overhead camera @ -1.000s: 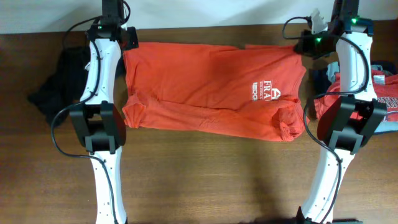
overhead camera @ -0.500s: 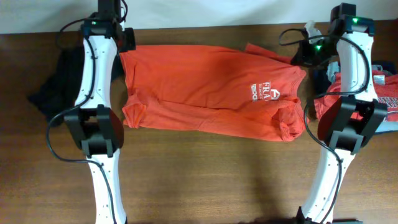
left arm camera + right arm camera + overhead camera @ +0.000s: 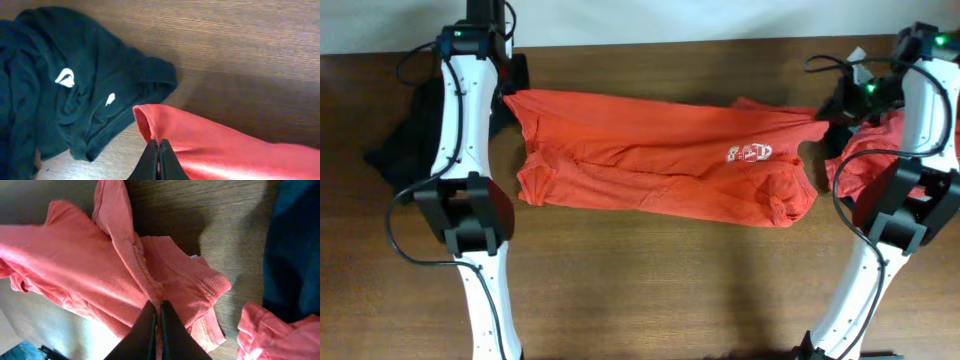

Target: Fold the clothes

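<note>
From overhead, the orange-red T-shirt (image 3: 650, 165) is lying across the middle of the table (image 3: 650, 290). Its near hem is resting on the wood and its far edge is stretching between the arms. The wrist views are showing the grips. The left gripper (image 3: 158, 150) is pinching the shirt's far left corner, just beside the black garment (image 3: 60, 100). The right gripper (image 3: 156, 312) is clamping bunched shirt fabric at the far right, near a dark blue cloth (image 3: 295, 240).
</note>
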{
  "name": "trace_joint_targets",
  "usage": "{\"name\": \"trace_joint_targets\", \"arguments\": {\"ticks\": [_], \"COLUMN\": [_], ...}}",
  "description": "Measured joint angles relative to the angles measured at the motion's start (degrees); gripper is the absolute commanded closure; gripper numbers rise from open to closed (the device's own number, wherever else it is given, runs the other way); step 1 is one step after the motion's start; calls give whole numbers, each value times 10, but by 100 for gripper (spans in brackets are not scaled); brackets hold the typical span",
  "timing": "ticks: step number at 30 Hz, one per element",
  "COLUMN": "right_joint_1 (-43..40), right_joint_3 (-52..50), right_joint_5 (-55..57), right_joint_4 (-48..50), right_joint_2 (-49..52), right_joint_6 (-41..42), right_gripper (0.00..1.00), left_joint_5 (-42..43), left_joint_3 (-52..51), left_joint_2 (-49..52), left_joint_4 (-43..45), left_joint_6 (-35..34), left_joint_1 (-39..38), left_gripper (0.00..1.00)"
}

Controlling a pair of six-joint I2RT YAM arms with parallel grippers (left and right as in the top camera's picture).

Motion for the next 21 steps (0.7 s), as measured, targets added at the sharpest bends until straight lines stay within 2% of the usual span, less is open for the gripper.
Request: {"name": "trace_joint_targets", "arguments": {"ticks": [8, 15, 21], "right_joint_1": [8, 11, 7], "right_joint_3": [-34, -119, -139], "right_joint_5": [5, 27, 35], "right_joint_4": [-2, 1, 12], "right_joint_2": [0, 0, 0], "right_joint_6": [0, 0, 0], "right_gripper": [96, 96, 96], "left_joint_5": [0, 0, 0], "left_joint_3": [-5, -70, -106], "left_joint_2": [0, -1, -1], "left_joint_4": [1, 0, 6], "left_joint_6": [0, 0, 0], "left_joint_1": [3, 1, 1], "left_gripper": [99, 99, 99]}}
